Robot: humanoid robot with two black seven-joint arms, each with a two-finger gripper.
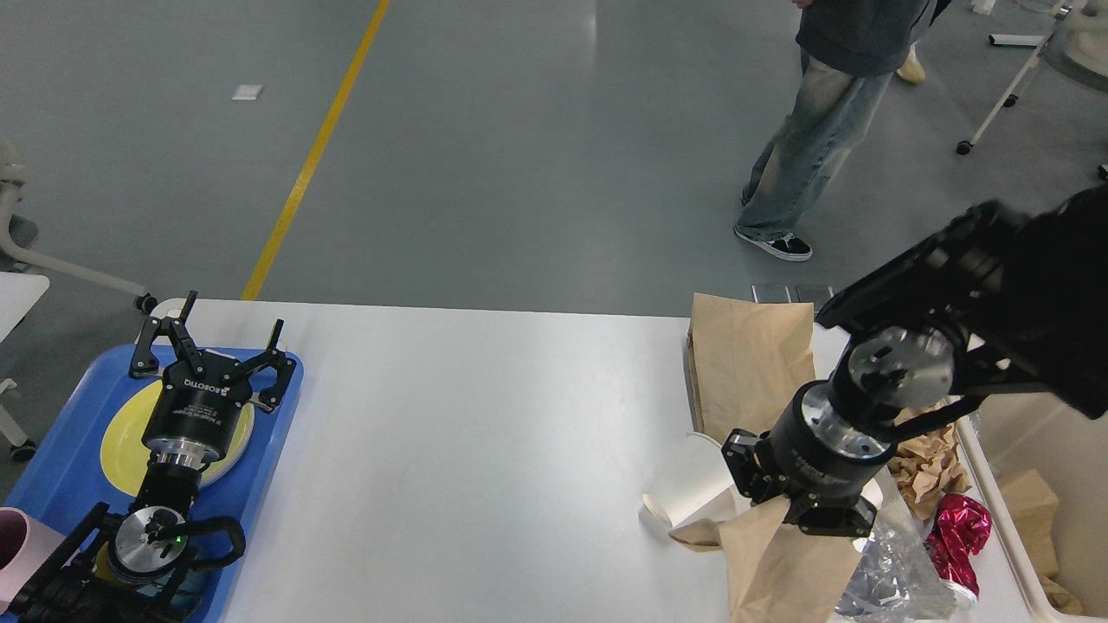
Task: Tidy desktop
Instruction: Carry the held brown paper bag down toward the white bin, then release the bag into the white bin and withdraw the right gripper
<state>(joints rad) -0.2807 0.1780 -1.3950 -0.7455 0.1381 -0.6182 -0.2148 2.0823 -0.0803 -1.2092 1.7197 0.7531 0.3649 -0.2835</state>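
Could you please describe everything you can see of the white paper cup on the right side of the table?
The white paper cup lies tipped on its side on the white desktop, its open mouth facing the near left. It looks empty and lightly dented. A flat brown paper bag lies just behind it, and the right gripper, holding a brown paper piece, partly covers its right side.

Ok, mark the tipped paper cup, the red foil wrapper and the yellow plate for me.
paper cup [692, 489]: head view, on its white side wall.
red foil wrapper [959, 528]: head view, on its crumpled middle.
yellow plate [121, 437]: head view, on its bare left rim.
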